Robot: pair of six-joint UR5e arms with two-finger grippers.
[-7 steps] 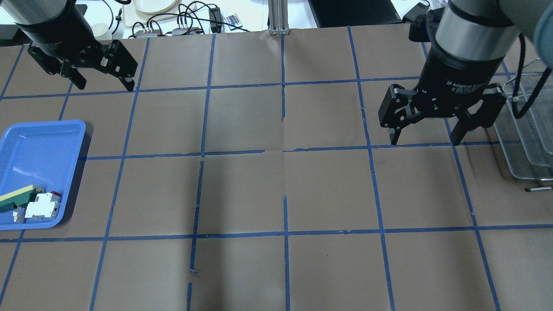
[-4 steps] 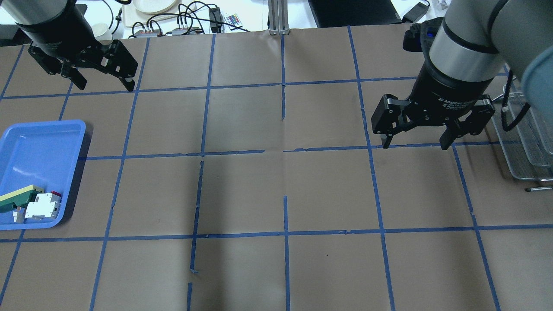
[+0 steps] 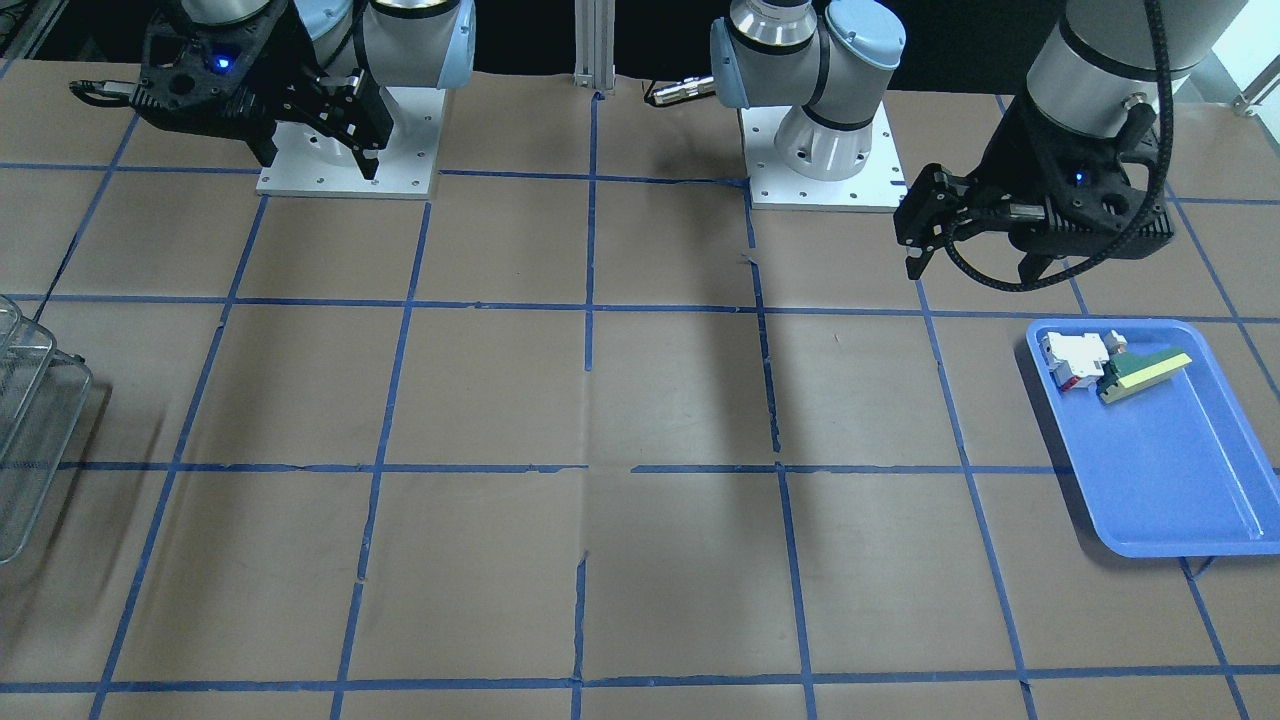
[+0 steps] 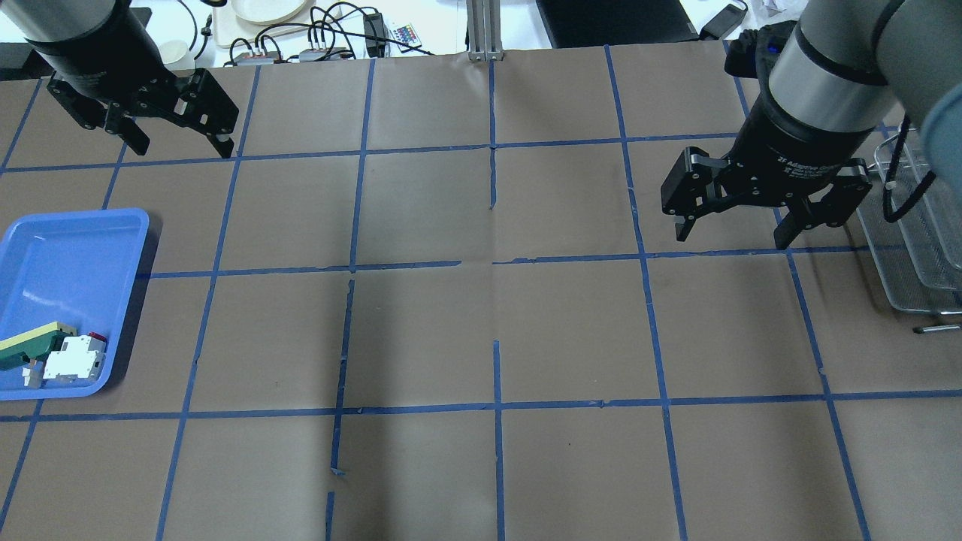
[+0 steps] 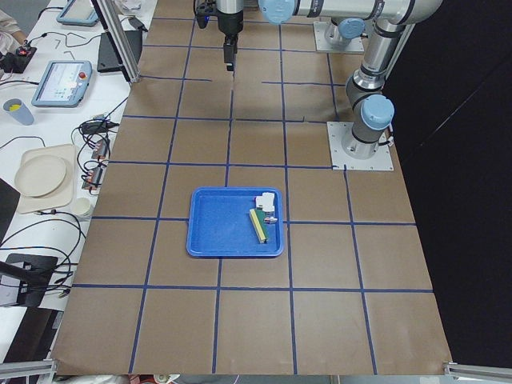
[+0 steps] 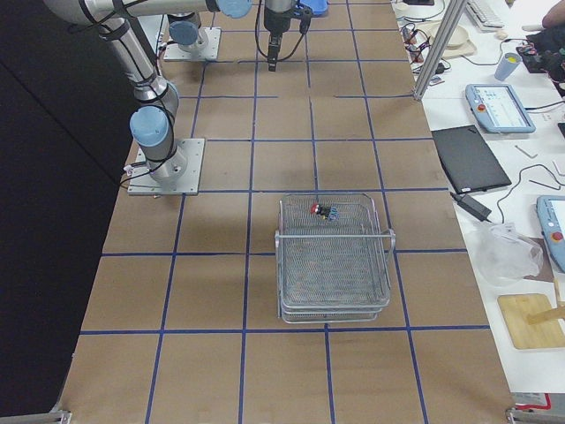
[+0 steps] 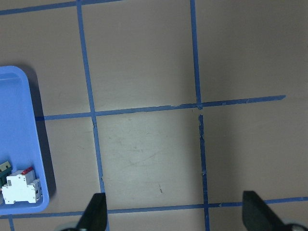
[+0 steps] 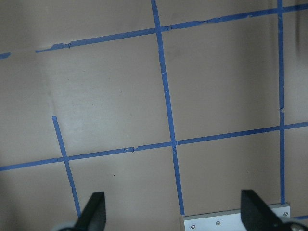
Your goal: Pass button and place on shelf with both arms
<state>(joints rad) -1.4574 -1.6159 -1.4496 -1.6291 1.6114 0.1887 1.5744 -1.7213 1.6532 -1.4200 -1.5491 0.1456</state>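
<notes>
- The button [image 6: 318, 210] lies inside the wire-mesh shelf [image 6: 335, 274] at the worktop's right edge, against the basket wall facing the worktop's middle, so the placing looks done.
- The right hand [image 4: 731, 237] hangs spread and empty, high up near the shelf.
- The left hand [image 4: 184, 146], also spread and empty, hangs high near the left edge.
- A blue tray [image 4: 68, 248] at the left edge holds a white-and-red block [image 4: 74, 359] and a green-and-yellow wedge [image 4: 30, 342].
</notes>
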